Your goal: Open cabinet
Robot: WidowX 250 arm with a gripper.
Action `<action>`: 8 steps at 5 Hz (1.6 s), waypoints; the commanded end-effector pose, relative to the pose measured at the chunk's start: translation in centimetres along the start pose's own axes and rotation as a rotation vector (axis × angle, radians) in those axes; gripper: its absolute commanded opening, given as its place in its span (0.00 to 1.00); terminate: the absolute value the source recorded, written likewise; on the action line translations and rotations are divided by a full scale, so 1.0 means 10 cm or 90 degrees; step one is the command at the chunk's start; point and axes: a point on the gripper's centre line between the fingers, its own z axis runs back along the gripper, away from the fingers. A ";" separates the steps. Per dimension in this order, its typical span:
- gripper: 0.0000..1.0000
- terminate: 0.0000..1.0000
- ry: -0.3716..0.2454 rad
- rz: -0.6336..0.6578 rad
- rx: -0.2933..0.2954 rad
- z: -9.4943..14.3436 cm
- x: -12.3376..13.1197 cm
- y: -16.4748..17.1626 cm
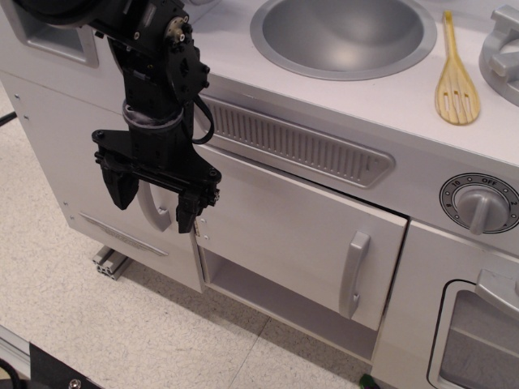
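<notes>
Cabinet (296,235): wide white door below the vented grille (296,144), at centre of the toy kitchen; its right edge sits flush with the neighbouring panel and an open shelf shows beneath it; it looks shut rather than ajar.
Cabinet handle (353,273): 1 grey vertical loop near the door's right edge, well apart from the gripper.
Hinges (200,229): small fittings at the door's left edge, just beside the gripper's right finger.
Gripper (154,204): black, 2 fingers pointing down, hanging in front of the left edge of the cabinet and the adjoining tall door.
Jaw state: spread apart and empty; the curved grey handle (151,207) of the tall door shows between the fingers, but contact cannot be told.
Orientation: the door faces the floor side of the frame; its long axis runs horizontally, dipping toward the right in this view; the handle's long axis is vertical.
Risk 1: closing here would probably grip the wrong handle and open the tall door, since the fingers straddle it.
Risk 2: pulling near the hinges gives little leverage and may strain them.
Risk 3: a sideways move toward the proper handle could scrape the door face.
Other items: sink (345,36), wooden spoon (456,81), dial (480,203).
</notes>
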 end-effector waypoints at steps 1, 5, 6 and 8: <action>1.00 0.00 0.000 0.000 0.000 0.00 0.00 0.00; 1.00 0.00 -0.079 -0.124 -0.115 -0.10 0.23 -1.34; 1.00 0.00 -0.095 -0.124 -0.131 -0.13 0.27 -1.57; 1.00 0.00 -0.165 -0.091 -0.137 -0.26 0.39 -1.83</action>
